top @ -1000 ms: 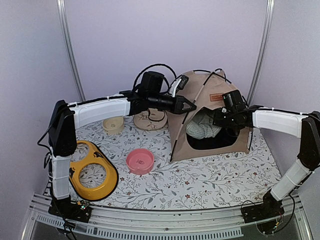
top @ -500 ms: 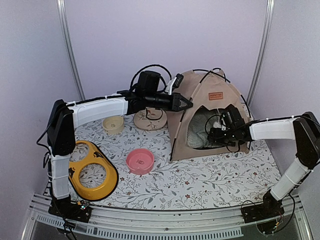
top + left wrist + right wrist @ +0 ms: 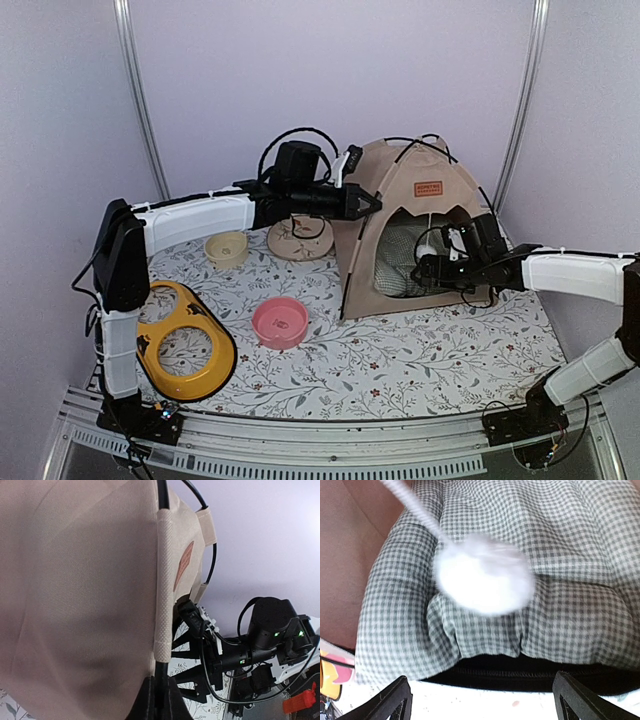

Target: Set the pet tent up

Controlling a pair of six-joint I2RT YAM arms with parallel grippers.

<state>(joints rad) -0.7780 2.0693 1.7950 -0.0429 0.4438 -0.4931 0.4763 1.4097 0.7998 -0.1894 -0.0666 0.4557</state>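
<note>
The left gripper (image 3: 372,203) is clenched on the pet tent (image 3: 425,215). It pinches the black pole (image 3: 161,495) just below the beige seam sleeve, on the tent's front-left edge. The tent body fills the space directly to its right. The frame looks raised, so I judge the step in hand to be steadying and squaring it. This grip should hold firm without pulling sideways, or the pole may bow and lean the front.

Further right, the right gripper (image 3: 420,268) hangs with jaws spread wide, grasping nothing, just outside the doorway. Straight ahead of it lie the checked cushion (image 3: 570,540) and the white pompom (image 3: 482,575). Any retreat should stay low, clear of the pompom's cord.

The tent stands on the desk (image 3: 400,360), long axis vertical, peak up. Its doorway faces the right gripper and the near edge.
</note>
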